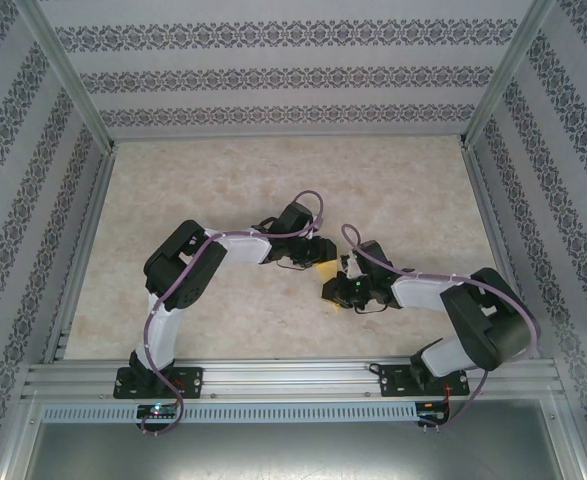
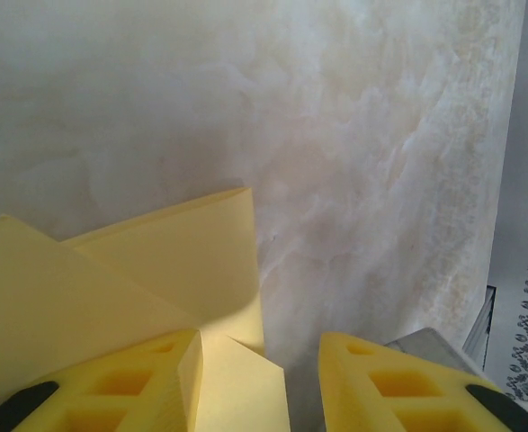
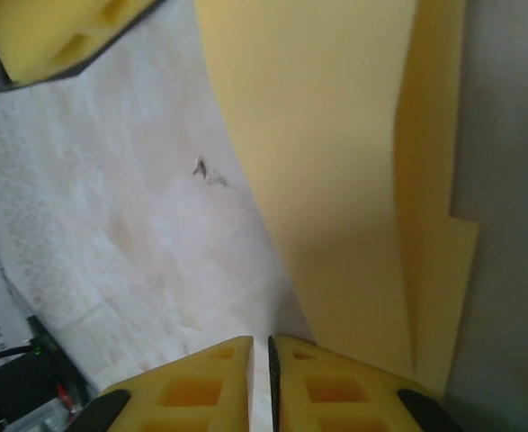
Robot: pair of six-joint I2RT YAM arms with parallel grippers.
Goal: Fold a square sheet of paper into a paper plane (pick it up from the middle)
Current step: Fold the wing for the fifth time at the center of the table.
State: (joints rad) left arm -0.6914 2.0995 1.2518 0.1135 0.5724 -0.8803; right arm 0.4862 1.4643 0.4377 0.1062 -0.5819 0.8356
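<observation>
Part-folded square sheet of paper (image 1: 325, 269) lies mid-table (image 1: 223, 190), between the arms. The left gripper (image 2: 259, 340) has its jaws apart, one finger over the folds. The right gripper (image 3: 264, 346) is near-clenched at the sheet's edge; pinch unclear. Risk: a tug slides loose layers and skews the crease.

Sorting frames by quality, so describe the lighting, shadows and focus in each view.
Top external: even, diffuse light, no glare, the folded yellow-orange paper sheet small in frame. Left wrist: sharp, with a soft shadow on the pale marbled tabletop beside the paper. Right wrist: paper close and soft-edged, table beyond its right edge in grey shade.
</observation>
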